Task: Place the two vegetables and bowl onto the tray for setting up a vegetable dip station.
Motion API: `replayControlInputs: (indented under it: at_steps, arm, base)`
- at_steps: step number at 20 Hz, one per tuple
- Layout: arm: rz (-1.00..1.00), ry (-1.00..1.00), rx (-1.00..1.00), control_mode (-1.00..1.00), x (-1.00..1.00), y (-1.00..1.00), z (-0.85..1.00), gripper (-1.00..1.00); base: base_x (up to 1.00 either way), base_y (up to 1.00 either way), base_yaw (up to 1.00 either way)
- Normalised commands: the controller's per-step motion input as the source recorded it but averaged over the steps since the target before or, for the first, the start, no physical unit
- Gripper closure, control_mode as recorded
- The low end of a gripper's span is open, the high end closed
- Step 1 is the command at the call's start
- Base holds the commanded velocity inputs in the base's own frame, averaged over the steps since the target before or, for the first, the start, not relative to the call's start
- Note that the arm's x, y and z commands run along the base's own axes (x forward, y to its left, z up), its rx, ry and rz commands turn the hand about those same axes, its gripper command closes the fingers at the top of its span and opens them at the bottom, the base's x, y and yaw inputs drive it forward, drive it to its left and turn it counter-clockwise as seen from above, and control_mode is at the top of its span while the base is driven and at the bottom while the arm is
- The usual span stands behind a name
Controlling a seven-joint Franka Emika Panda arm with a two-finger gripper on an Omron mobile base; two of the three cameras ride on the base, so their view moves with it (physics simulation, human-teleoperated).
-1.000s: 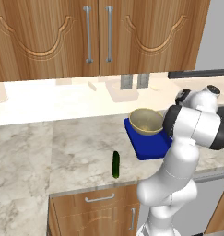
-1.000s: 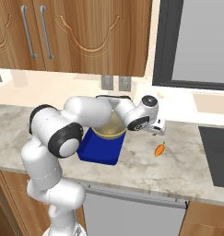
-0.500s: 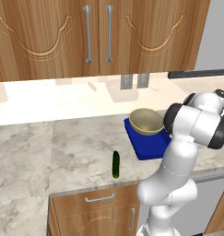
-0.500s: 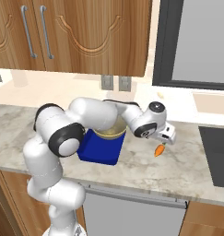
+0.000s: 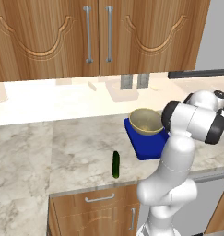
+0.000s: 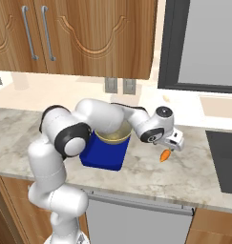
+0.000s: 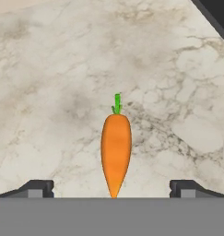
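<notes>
The tan bowl sits on the deep blue tray. A dark green cucumber lies on the counter, left of the tray and near the front edge. To the tray's right an orange carrot with a green stub lies on the marble. My gripper hangs open just above the carrot, whose pointed end reaches in between the two fingertips. Nothing is held.
A black sink lies to the right of the carrot, its corner also in the hand view. Wooden cabinets hang above the counter, with wall outlets behind. My own arm arches over the tray and bowl.
The gripper has moved right and down, away from the bowl and tray, and now hangs right over the carrot. Bowl, tray and cucumber have stayed put.
</notes>
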Motion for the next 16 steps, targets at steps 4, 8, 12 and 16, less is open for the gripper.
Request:
replayControlInputs:
  at_steps: [4,8,12,16]
  arm:
    - [0.00,0.01,0.00,-1.00,0.01,-0.12,-0.21,-1.00]
    - [0.00,0.00,0.00,-1.00,0.00,-0.07,-0.27,-1.00]
    - [0.00,0.00,0.01,-1.00,0.00,-0.01,-0.16,-1.00]
    - [0.01,0.00,0.00,-1.00,0.12,0.00,-0.17,-1.00]
  base:
    - [0.00,0.00,0.00]
    - [0.00,0.00,0.00]
    - [0.00,0.00,0.00]
    - [0.00,0.00,0.00]
